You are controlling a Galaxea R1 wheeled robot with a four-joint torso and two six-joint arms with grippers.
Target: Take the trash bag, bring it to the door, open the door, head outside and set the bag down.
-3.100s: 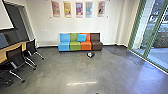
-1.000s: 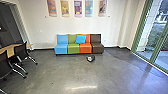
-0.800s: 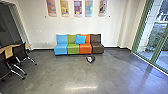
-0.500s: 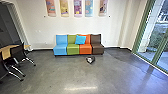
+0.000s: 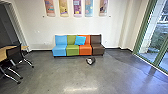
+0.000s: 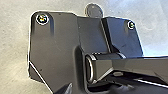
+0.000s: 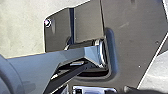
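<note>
What I take for the trash bag lies toward the far edge of the floor, just in front of the sofa. The approach wants slow, straight driving. Both arms seem tucked near the robot's dark plate; whether the grippers are open or closed, I can't tell.

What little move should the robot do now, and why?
Probably roll gently forward: the small black-and-white bundle, perhaps the trash bag, lies on the floor before the colorful couch, a good way ahead of the robot.
</note>
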